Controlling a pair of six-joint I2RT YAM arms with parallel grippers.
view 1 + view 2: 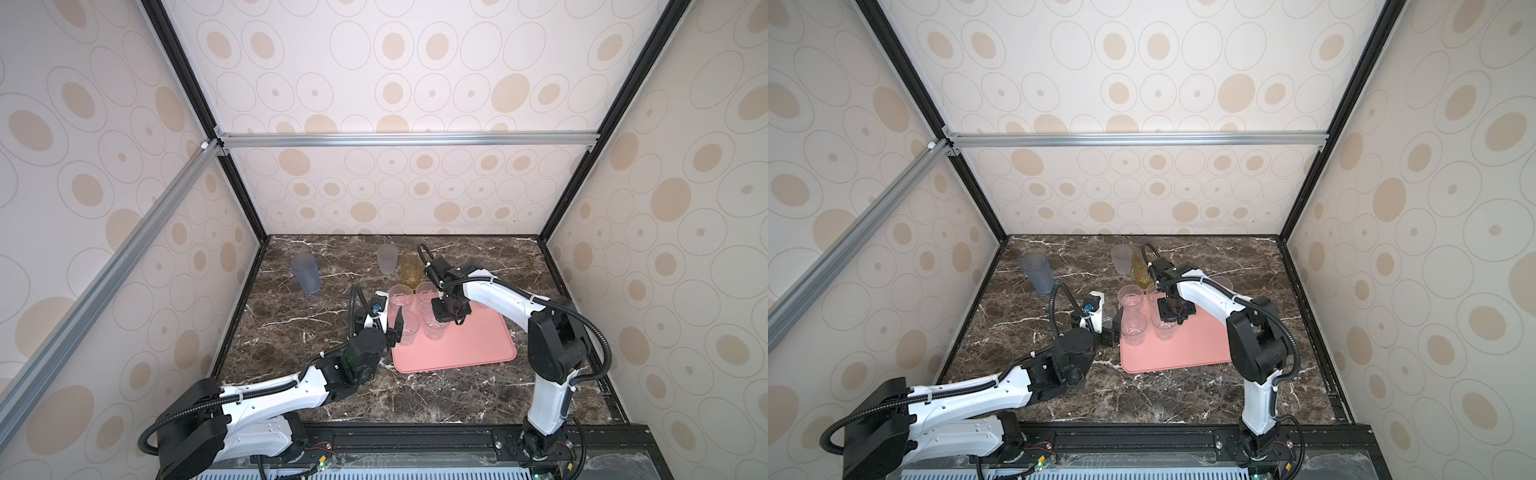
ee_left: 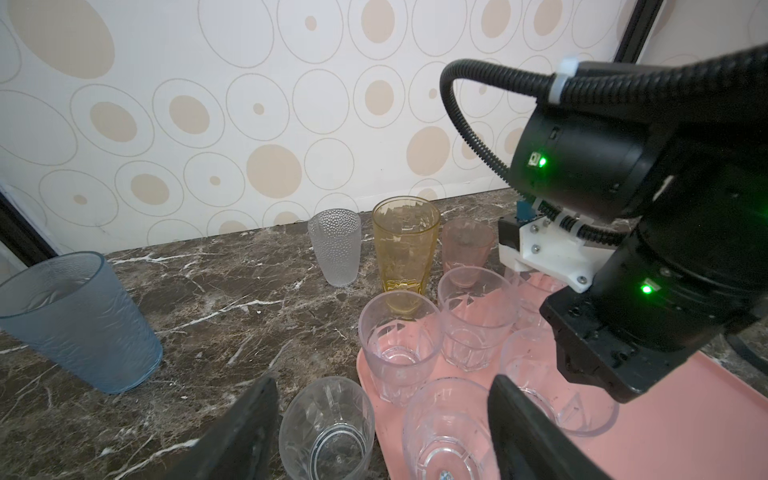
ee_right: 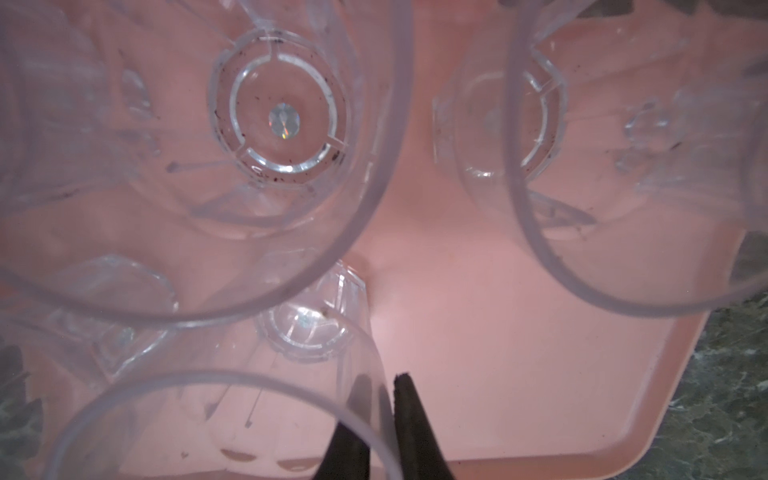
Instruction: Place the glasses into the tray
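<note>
While looking down in both top views, finding the tray [image 1: 478, 349] lying right of the middle of the table [image 1: 291, 332], its near-right half bare and giving free room, its far-left part crowded with short clear glasses [image 1: 409, 328] standing upright close together. Seeing wide bare table surface along the near side and on the left. Noting, off the tray toward the far edge, a blue-grey glass [image 1: 305, 272] standing alone at the far left, and a frosted whitish glass [image 1: 387, 258] just beside an amber glass [image 1: 409, 270].

Finding clearly only in the left wrist view a pink glass [image 2: 467, 249] just right of the amber one. Seeing there also one more clear glass [image 2: 328, 432] on the table just beside the tray's left rim, between the widely spread fingers of the left gripper [image 2: 382, 382].

Seeing in the right wrist view the right gripper [image 3: 372, 401] straddling the rim wall of a clear tumbler [image 3: 228, 415] standing on the tray near other clear glasses, one finger inside, one outside, narrowly apart; not being able to tell whether pressing or loose.
</note>
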